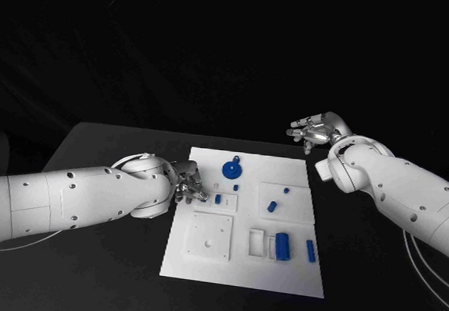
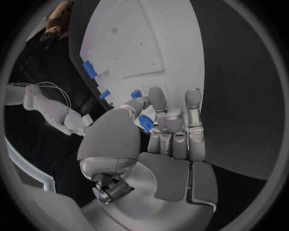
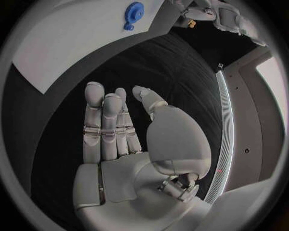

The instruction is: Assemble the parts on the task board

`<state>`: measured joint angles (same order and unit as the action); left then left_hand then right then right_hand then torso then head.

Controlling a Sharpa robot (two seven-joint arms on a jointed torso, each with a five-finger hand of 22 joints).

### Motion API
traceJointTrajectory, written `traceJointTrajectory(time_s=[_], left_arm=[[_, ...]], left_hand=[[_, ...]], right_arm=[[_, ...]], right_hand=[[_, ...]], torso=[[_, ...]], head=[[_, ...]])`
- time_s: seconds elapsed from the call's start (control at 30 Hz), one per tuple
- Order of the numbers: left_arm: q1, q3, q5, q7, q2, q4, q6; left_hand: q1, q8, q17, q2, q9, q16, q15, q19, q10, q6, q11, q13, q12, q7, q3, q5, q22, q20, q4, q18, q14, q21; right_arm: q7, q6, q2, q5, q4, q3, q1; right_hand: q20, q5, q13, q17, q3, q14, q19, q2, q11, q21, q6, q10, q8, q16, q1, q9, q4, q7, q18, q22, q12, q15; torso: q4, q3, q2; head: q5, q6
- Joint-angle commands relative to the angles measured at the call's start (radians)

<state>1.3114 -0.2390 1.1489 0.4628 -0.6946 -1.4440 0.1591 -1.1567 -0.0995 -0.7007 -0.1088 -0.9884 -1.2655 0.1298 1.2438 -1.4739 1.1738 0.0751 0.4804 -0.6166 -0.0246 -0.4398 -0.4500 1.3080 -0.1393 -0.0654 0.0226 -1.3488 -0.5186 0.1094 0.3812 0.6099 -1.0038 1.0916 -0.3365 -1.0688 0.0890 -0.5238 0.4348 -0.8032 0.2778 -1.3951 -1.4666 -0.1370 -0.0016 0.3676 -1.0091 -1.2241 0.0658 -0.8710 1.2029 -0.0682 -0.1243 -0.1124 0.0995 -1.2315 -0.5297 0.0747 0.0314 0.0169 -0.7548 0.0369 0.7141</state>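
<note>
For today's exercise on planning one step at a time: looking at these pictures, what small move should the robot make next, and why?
Probably the left hand should close a little further on the small blue piece at its fingertips. That hand is at the white board's left edge, thumb and fingers near the piece, though whether it grips it I cannot tell. The right hand is off the board, open and holding nothing.

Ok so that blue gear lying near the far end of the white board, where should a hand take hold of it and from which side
Probably from straight above, pinching across the toothed rim. The blue gear lies flat on the task board, so only its top face and rim are reachable, and its small tab points to the far edge. The right hand is open, off the board's far right corner; the left hand is at the left edge.
</note>
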Motion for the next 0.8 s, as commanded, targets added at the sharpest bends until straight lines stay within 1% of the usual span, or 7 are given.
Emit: traceJointTrajectory(time_s=[0.03, 0.3, 0.37, 0.4, 0.77, 0.8], left_arm=[[-0.003, 0.000, 0.003, -0.004, 0.002, -0.002, -0.015], [-0.004, -0.001, 0.001, 0.001, 0.005, 0.000, -0.022], [-0.005, -0.001, -0.001, 0.002, 0.006, 0.001, -0.025], [-0.005, -0.001, -0.001, 0.002, 0.006, 0.001, -0.026], [-0.006, -0.002, -0.006, 0.006, 0.011, 0.002, -0.043], [-0.006, -0.002, -0.006, 0.006, 0.011, 0.001, -0.044]], left_hand=[[-0.009, -0.003, 0.001, 0.001, 0.000, 0.003, -0.001, 0.008, -0.039, 0.043, 0.011, -0.002, -0.003, 0.040, -0.098, -0.003, 0.018, 0.000, 0.093, 0.015, -0.002, 0.001], [-0.006, -0.004, 0.002, 0.001, -0.002, 0.005, -0.001, 0.008, -0.039, 0.043, 0.011, -0.002, -0.001, 0.040, -0.098, -0.003, 0.018, -0.001, 0.093, 0.014, -0.002, 0.002], [-0.002, -0.014, 0.000, -0.002, -0.015, 0.005, 0.001, 0.008, -0.039, 0.053, 0.010, 0.000, -0.008, 0.045, -0.094, -0.002, 0.017, -0.001, 0.091, 0.013, -0.002, 0.004], [-0.003, -0.019, 0.000, -0.004, -0.023, 0.006, 0.000, 0.010, -0.039, 0.056, 0.005, 0.000, -0.014, 0.044, -0.093, 0.000, 0.018, -0.001, 0.089, 0.012, -0.003, 0.004], [-0.002, -0.031, -0.005, -0.015, -0.042, 0.004, 0.001, 0.010, -0.040, 0.069, 0.007, -0.006, -0.019, 0.051, -0.088, 0.004, 0.018, 0.000, 0.082, 0.012, -0.005, 0.006], [-0.005, -0.035, -0.005, -0.017, -0.051, 0.004, 0.001, 0.011, -0.040, 0.069, 0.007, -0.009, -0.022, 0.052, -0.088, 0.004, 0.018, 0.001, 0.076, 0.013, -0.005, 0.008]], right_arm=[[-0.010, -0.013, 0.000, -0.005, 0.001, 0.000, 0.001], [-0.010, -0.014, 0.001, -0.005, 0.001, 0.000, 0.001], [-0.010, -0.013, 0.001, -0.005, 0.000, 0.000, 0.001], [-0.011, -0.013, 0.001, -0.005, 0.000, 0.000, 0.001], [-0.011, -0.011, 0.003, -0.005, 0.000, 0.000, 0.002], [-0.011, -0.011, 0.003, -0.005, 0.000, 0.000, 0.002]], right_hand=[[0.006, -0.006, -0.001, 0.001, -0.002, 0.008, -0.039, 0.003, -0.002, -0.006, 0.001, -0.002, -0.003, -0.003, -0.009, 0.001, 0.006, -0.003, 0.015, 0.002, 0.004, 0.000], [0.006, -0.006, -0.001, 0.001, -0.002, 0.008, -0.039, 0.003, -0.002, -0.006, 0.001, -0.002, -0.003, -0.003, -0.009, 0.001, 0.006, -0.003, 0.015, 0.002, 0.004, 0.000], [0.006, -0.007, -0.001, 0.002, -0.003, 0.008, -0.039, 0.004, -0.002, -0.009, 0.001, -0.002, -0.003, -0.003, -0.010, 0.001, 0.007, -0.004, 0.015, 0.003, 0.004, 0.000], [0.005, -0.007, -0.001, 0.002, -0.003, 0.008, -0.039, 0.004, -0.002, -0.009, 0.001, -0.002, -0.003, -0.003, -0.012, 0.001, 0.009, -0.004, 0.015, 0.003, 0.004, 0.000], [0.005, -0.008, -0.001, 0.002, -0.004, 0.008, -0.039, 0.004, -0.002, -0.009, 0.001, -0.002, -0.003, -0.003, -0.013, 0.001, 0.010, -0.003, 0.015, 0.003, 0.004, 0.000], [0.005, -0.008, -0.001, 0.002, -0.004, 0.008, -0.039, 0.004, -0.002, -0.009, 0.001, -0.002, -0.003, -0.003, -0.013, 0.001, 0.010, -0.003, 0.015, 0.003, 0.004, 0.000]], torso=[[0.0000, -0.0001, 0.000], [0.0001, 0.0001, 0.000], [0.0005, 0.0000, 0.000], [0.0007, 0.0000, 0.000], [0.0000, 0.0002, 0.000], [0.0000, 0.0001, 0.000]], head=[[0.001, 0.001], [0.001, 0.003], [0.003, 0.003], [0.003, 0.003], [0.002, 0.006], [0.002, 0.006]])
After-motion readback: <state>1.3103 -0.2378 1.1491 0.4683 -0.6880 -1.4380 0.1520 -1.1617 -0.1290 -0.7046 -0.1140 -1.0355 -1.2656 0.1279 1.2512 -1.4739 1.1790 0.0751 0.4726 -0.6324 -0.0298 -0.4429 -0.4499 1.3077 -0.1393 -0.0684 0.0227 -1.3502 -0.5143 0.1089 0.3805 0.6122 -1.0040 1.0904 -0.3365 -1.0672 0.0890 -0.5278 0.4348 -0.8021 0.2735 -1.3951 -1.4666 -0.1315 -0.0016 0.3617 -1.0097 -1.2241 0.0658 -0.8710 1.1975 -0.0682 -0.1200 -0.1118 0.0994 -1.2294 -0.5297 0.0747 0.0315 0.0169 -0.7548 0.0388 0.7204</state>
